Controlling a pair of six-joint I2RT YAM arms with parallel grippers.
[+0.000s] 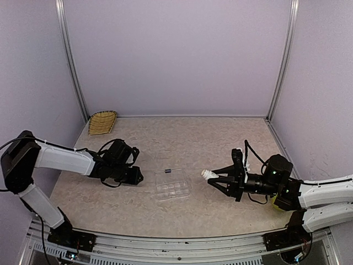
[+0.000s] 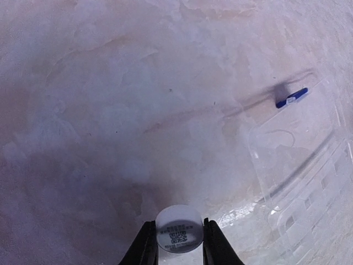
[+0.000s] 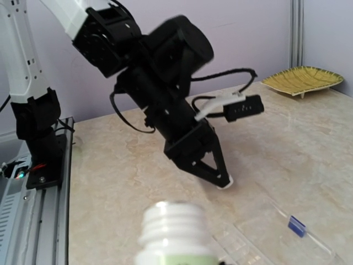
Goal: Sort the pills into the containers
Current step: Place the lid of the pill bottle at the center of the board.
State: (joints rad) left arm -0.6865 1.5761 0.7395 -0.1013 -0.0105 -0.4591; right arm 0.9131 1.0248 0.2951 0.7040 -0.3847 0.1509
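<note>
While left tool (image 2: 178, 225) clamps one white cap (image 2: 177, 236), right tool (image 1: 214, 178) clamps one uncapped bottle (image 1: 207, 174); one clear organizer (image 1: 172, 187) between.

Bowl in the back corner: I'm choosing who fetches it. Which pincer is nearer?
Left. The left pincer sits in front of the bowl, slightly to its right; the right pincer is farther right, beyond the clear box.

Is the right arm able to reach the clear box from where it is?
Probably yes. The right fingers, holding the white bottle, hover just beside the clear box, and nothing stands between them.
</note>
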